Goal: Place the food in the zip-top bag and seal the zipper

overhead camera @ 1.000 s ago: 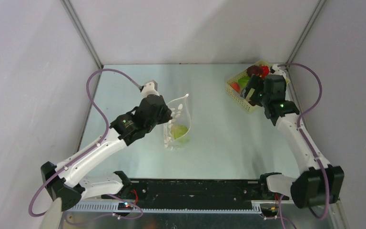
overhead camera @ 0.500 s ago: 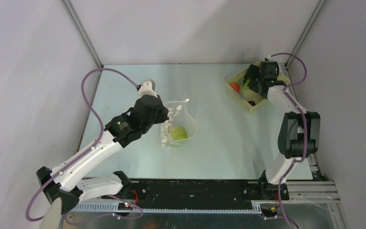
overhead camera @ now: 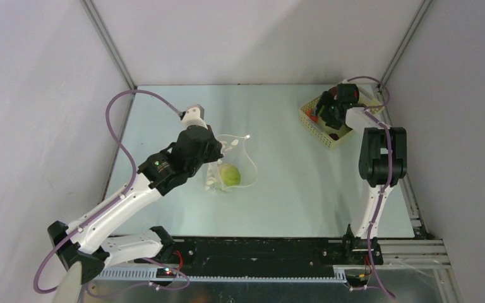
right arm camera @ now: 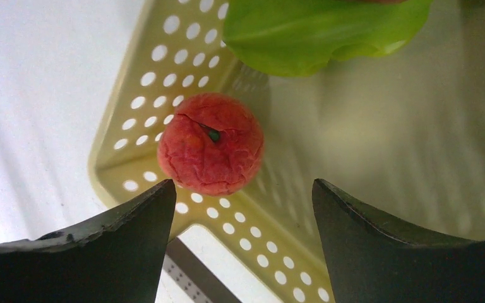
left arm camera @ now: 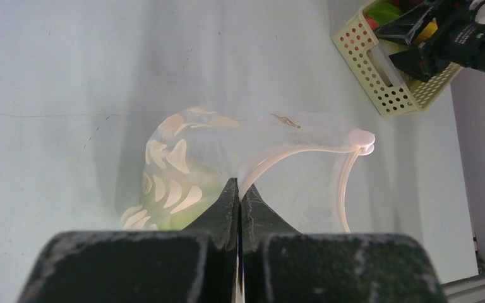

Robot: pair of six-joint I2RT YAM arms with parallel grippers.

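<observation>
Two arms extend. The left arm stretches diagonally, left claw (left arm camera: 239,196) pressed together, pinching the zipper (left arm camera: 290,154) of the zip-top bag (left arm camera: 189,158) on the worktop (overhead camera: 290,183); a green round toy (overhead camera: 230,175) lies inside. The right arm folds upright, right claw (right arm camera: 243,184) spread above a red toy fruit (right arm camera: 209,151) in the basket (right arm camera: 164,63).

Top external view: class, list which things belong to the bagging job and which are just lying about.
Job in hand: zip-top bag; zipper; green round fruit inside the bag; red fruit and green leafy piece in the basket; left claw shut on the bag's mouth edge; open right claw.
Lying about: pale yellow basket; table.
</observation>
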